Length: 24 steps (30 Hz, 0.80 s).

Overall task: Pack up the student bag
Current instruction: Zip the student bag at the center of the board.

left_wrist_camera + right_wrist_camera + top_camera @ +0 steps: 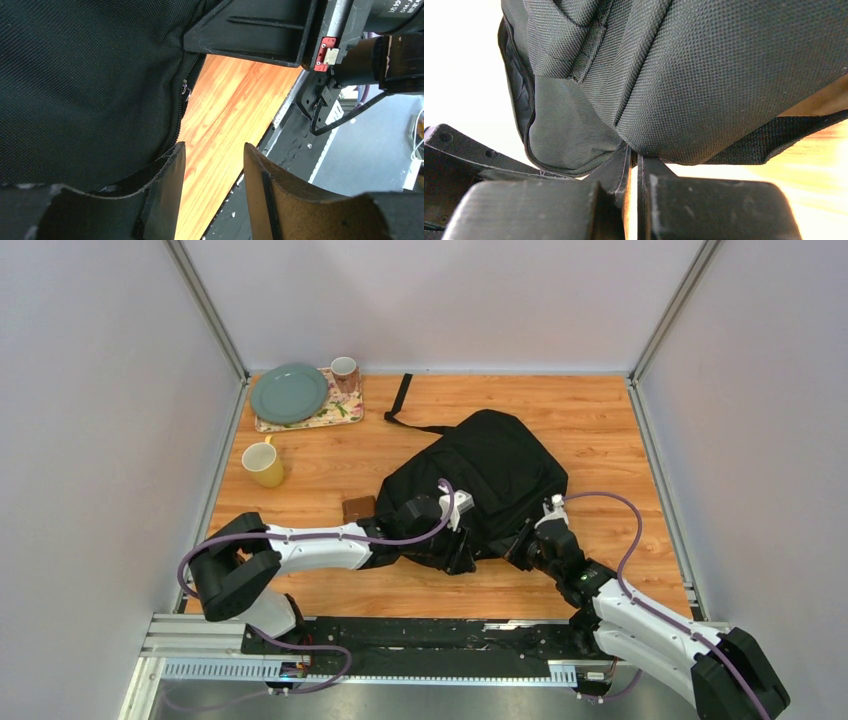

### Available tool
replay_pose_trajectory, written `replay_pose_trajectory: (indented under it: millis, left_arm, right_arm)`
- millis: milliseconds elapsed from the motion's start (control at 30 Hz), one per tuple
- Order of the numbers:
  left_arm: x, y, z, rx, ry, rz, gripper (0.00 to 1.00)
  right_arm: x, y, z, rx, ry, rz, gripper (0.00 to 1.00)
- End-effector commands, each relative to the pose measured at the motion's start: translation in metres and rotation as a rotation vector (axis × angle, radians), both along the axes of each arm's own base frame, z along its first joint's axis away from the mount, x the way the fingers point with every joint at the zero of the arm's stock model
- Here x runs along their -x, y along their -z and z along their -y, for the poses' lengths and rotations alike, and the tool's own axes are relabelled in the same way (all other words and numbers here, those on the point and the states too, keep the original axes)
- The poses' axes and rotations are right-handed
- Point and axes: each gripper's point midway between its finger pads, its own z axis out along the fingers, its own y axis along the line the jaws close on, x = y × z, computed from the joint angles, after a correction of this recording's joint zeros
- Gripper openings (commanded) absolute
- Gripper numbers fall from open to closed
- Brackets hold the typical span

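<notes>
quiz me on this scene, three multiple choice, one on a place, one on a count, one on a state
1. Where does the yellow mug stand?
A) on the bare table, left of the black backpack
B) on top of the backpack
C) inside the backpack

2. How many mugs are in view?
A) one
B) two
C) four

3. The right pincer is:
A) wide open
B) out of view
C) shut on the backpack's edge

Answers: 1 A, it stands on bare wood apart from the bag; 2 B, the yellow mug and a pink mug far back; 3 C, its fingers meet on the fabric hem.
</notes>
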Motion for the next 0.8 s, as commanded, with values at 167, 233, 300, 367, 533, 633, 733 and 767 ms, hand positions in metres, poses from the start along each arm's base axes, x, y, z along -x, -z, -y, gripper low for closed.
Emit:
replay_pose_trajectory:
  millis: [167,233,300,367,533,633,733,767]
  left_arm:
    - [-0.038,-0.019,0.011,-0.021,-0.06,0.191,0.6]
    - [-0.046,-0.021,0.01,-0.039,-0.077,0.227,0.62]
    - [-0.047,-0.016,0.008,-0.067,-0.063,0.231,0.62]
    - [-0.045,-0.008,0.008,-0.091,-0.048,0.219,0.62]
    - [-0.029,0.003,0.002,-0.087,-0.016,0.153,0.61]
    - [-0.018,-0.012,0.005,-0.007,0.004,0.134,0.61]
    - [-0.012,-0.033,0.005,0.06,0.013,0.143,0.62]
    - [-0.011,-0.044,0.005,0.084,0.015,0.157,0.63]
  right_arm:
    - [-0.003,-0.029,-0.016,-0.06,-0.078,0.09,0.0]
    - [-0.002,-0.029,-0.015,-0.059,-0.079,0.091,0.0]
    - [-0.002,-0.028,-0.014,-0.055,-0.074,0.086,0.0]
    - [-0.002,-0.028,-0.013,-0.056,-0.071,0.087,0.0]
    - [-0.003,-0.028,-0.013,-0.048,-0.068,0.085,0.0]
    - [-0.003,-0.026,-0.013,-0.042,-0.07,0.076,0.01]
    - [-0.002,-0.023,-0.015,-0.034,-0.077,0.063,0.01]
    - [-0.003,-0.021,-0.014,-0.028,-0.076,0.056,0.01]
